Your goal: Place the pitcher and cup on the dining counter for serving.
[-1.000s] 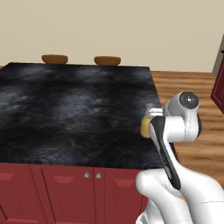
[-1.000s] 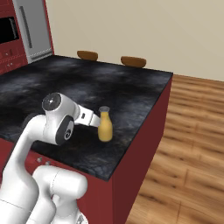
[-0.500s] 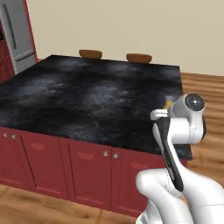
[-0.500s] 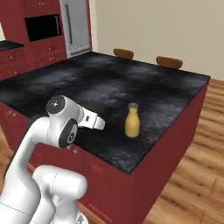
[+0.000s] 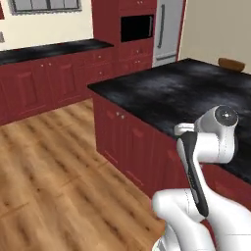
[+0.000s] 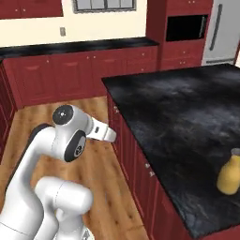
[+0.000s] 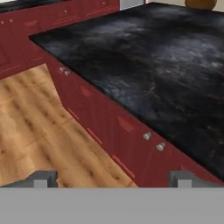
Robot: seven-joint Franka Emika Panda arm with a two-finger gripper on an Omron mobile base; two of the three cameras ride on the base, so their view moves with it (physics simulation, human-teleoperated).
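The amber-yellow pitcher (image 6: pixel 229 176) stands upright on the dining counter (image 6: pixel 178 108), near its close right edge. That black marbled top (image 5: pixel 191 88) over dark red doors also runs across the hand view (image 7: pixel 144 57). My gripper (image 7: pixel 113 179) is open with nothing between its fingertips (image 7: pixel 43 178), and it hangs off the counter's side, over the floor. In the right base view the gripper (image 6: pixel 108 133) is well to the left of the pitcher, apart from it. The green cup is out of view.
Dark red wall cabinets with a black counter (image 5: pixel 49 49) line the back wall, beside an oven column (image 5: pixel 137 29) and a steel fridge (image 5: pixel 166 29). Open wooden floor (image 5: pixel 54 171) lies left of the island. A brown stool (image 5: pixel 231 63) stands at its far side.
The whole picture has swung as the base turned left, bringing the wall cabinets and floor into sight. The pitcher stays on the counter and the gripper is now farther from it.
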